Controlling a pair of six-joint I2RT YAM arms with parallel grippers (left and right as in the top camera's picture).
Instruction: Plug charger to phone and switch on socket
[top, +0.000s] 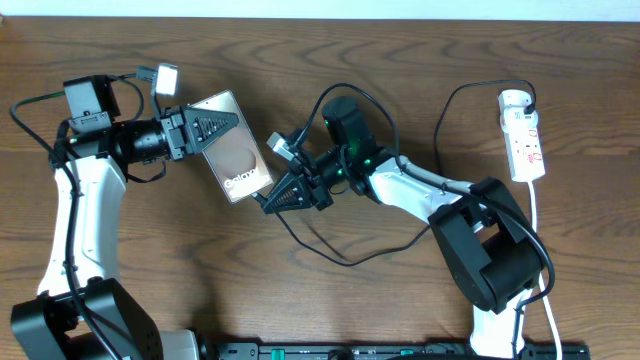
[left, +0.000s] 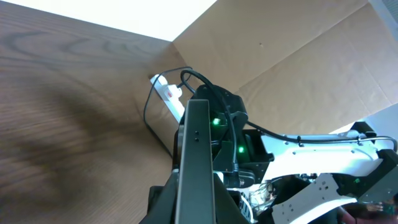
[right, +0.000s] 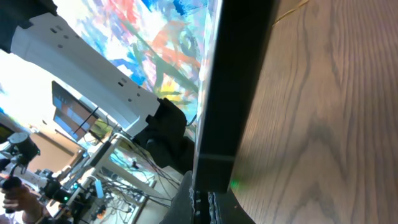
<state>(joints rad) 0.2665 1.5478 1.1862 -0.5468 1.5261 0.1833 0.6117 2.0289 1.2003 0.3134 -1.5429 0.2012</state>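
My left gripper (top: 222, 125) is shut on the upper end of the phone (top: 240, 165), a bronze slab with white "Galaxy" lettering, held tilted above the table. In the left wrist view the phone (left: 198, 155) shows edge-on between the fingers of my left gripper (left: 198, 211). My right gripper (top: 272, 200) sits at the phone's lower edge, shut on the charger's small plug tip (right: 204, 202), which meets the end of the phone (right: 233, 93). The thin black charger cable (top: 340, 255) loops across the table to the white socket (top: 525, 140), where its black plug (top: 530, 108) sits.
The socket (left: 169, 93) lies at the far right by the table's edge, with a white lead (top: 540, 260) running toward the front. The right arm's base (top: 490, 250) stands at front right and the left arm's base (top: 85, 320) at front left. Brown cardboard (left: 298, 56) rises at the table's right end.
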